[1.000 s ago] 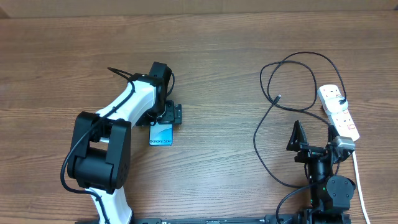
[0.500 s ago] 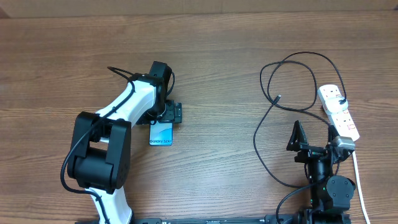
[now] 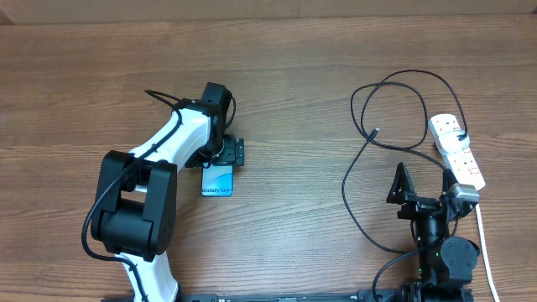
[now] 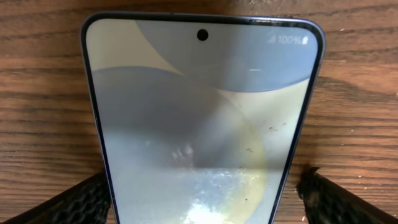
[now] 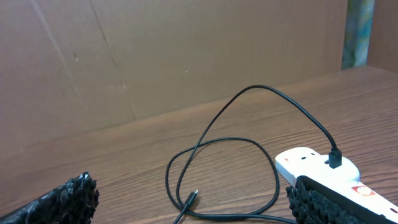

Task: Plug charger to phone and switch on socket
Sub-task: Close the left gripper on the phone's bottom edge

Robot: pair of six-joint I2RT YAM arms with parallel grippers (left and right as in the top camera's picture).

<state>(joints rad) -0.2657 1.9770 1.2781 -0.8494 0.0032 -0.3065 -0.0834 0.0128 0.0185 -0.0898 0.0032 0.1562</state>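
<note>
The phone (image 3: pixel 218 182) lies flat on the table, screen up. My left gripper (image 3: pixel 225 153) is down over its top end. In the left wrist view the phone (image 4: pixel 199 93) fills the frame between my left gripper's (image 4: pixel 202 208) fingers; the left one is at its edge, the right one stands a little off. The charger cable (image 3: pixel 344 186) loops on the right, its plug tip (image 3: pixel 375 132) free on the wood. The white socket (image 3: pixel 457 151) has a black plug (image 3: pixel 462 134) in it. My right gripper (image 3: pixel 424 183) is open and empty, the plug tip (image 5: pixel 192 200) lying ahead of it, beside the socket (image 5: pixel 317 165).
The socket's thick white cord (image 3: pixel 484 243) runs toward the front edge beside the right arm. A brown cardboard wall (image 5: pixel 155 56) stands behind the table. The left arm (image 3: pixel 168 143) stretches across the left half of the table.
</note>
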